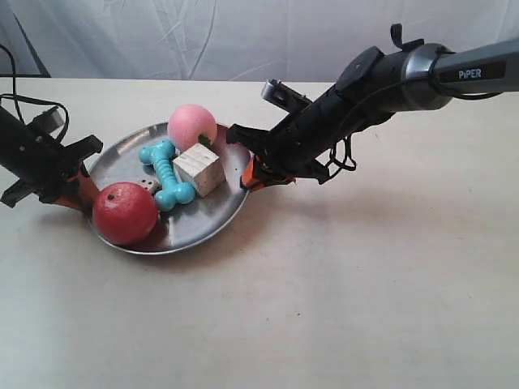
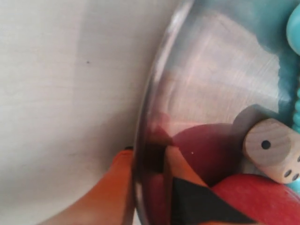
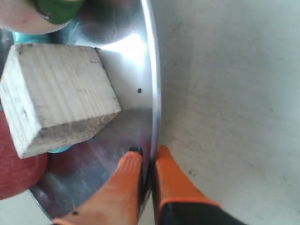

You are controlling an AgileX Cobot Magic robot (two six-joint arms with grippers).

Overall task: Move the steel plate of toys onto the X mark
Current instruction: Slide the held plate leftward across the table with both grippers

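Observation:
The steel plate (image 1: 207, 219) sits left of centre, carrying a red ball (image 1: 124, 212), a pink ball (image 1: 192, 126), a turquoise bone (image 1: 165, 173), a wooden cube (image 1: 199, 168) and a small die (image 1: 149, 185). My left gripper (image 2: 146, 157) is shut on the plate rim (image 2: 143, 117) beside the red ball (image 2: 258, 199) and die (image 2: 273, 150). On the opposite side my right gripper (image 3: 146, 157) pinches the rim (image 3: 153, 93) near the cube (image 3: 56, 93). The plate tilts slightly, its right side raised. The X mark is out of view.
A pale table (image 1: 365, 292) stretches out on all sides, with a white cloth backdrop (image 1: 243, 32) behind. Black cables (image 1: 16, 97) trail from the arm at the exterior view's left.

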